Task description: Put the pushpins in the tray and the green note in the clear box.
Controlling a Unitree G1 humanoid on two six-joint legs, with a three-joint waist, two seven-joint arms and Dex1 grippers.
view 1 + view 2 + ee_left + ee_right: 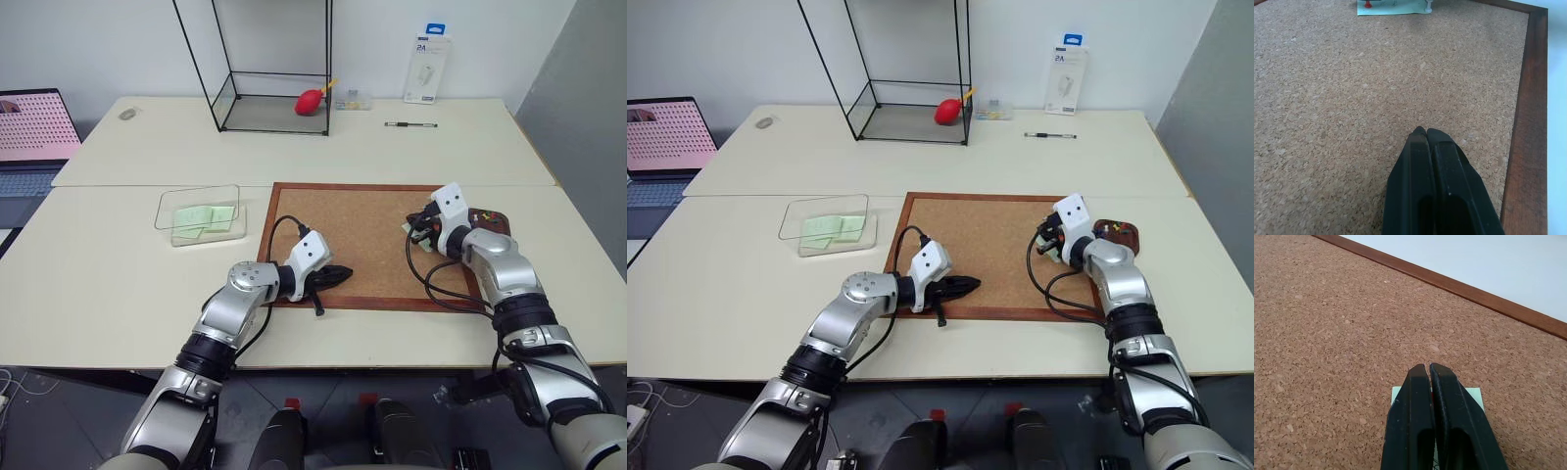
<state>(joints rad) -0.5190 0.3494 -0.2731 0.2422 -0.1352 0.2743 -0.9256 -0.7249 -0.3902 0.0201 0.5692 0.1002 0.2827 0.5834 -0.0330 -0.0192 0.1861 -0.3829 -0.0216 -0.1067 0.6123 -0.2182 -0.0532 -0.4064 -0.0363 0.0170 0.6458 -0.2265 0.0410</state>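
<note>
Right wrist view: right gripper clenched over green note on cork board; whether it pinches a pushpin, cannot tell. Left wrist view: left gripper clenched, empty, above cork; note pinned by red pushpin and white pushpin. Tray beside board's right edge. Clear box left of board on table, green slips inside.

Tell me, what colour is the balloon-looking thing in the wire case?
Red bulb, best seen in the right eye view.
</note>
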